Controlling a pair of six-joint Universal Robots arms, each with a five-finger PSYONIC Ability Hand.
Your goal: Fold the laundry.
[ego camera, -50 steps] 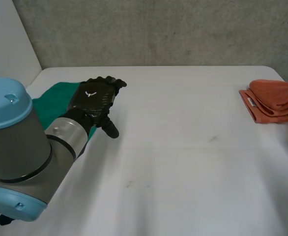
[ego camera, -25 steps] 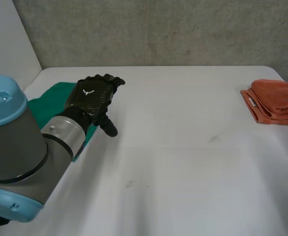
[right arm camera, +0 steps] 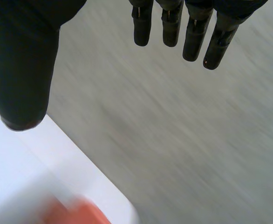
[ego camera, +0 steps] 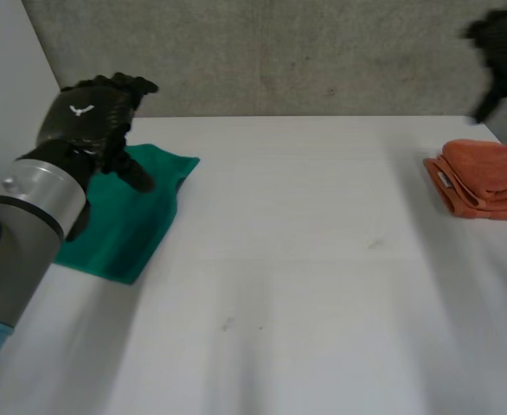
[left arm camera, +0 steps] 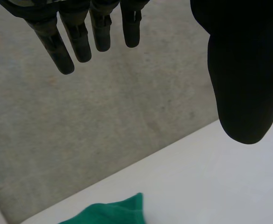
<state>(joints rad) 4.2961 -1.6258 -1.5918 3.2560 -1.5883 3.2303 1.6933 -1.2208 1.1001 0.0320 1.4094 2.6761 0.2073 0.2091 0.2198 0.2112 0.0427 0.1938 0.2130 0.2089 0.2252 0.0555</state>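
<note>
Left hand (ego camera: pixel 87 117) and right hand (ego camera: pixel 506 39), spread and empty, have lifted off the green cloth (ego camera: pixel 141 216) and orange cloth (ego camera: pixel 487 177) below them, but only the orange cloth looks folded.

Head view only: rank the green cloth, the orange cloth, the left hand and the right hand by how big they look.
1. green cloth
2. left hand and orange cloth: about alike. The hand is nearer the camera, so they are not ranked.
3. right hand, cut off at the edge
</note>
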